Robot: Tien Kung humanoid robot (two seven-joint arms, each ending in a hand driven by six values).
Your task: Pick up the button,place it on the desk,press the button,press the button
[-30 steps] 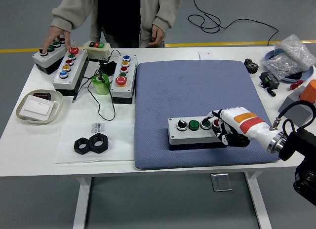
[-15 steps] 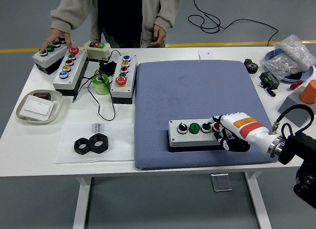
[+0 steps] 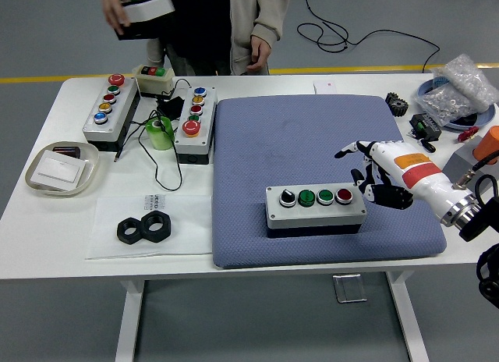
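Leftmost on the white table [image 3: 47,221] sits a shallow tray [image 3: 62,168] holding a white card. Below and to its right, two black hex nuts [image 3: 144,228] lie side by side on a clear sheet. Behind the tray, a long grey box with coloured buttons [image 3: 111,104] lies along the table's far left, and a small cream box [image 3: 153,77] stands just beside its far end. A green roll [image 3: 160,133] rests between this long box and a second multi-button box [image 3: 194,122], which lies at the left edge of the blue mat [image 3: 312,143].

At the far side, a person's hand [image 3: 117,7] holds a grey control box [image 3: 144,15] lifted clear of the table; the person's other hand [image 3: 260,51] hangs by the table edge.

On the mat's near portion sits the button box [image 3: 315,207], flat, with a black knob, two green buttons and a red button in a row on top.

Just right of it, the right hand [image 3: 380,175] hovers above the mat, clear of the box, fingers [image 3: 348,152] spread apart and gripping nothing; the extended finger points left.

At the table's right edge lie a black gear [image 3: 397,104], a bag of small parts [image 3: 460,89] and an orange item [image 3: 488,143].
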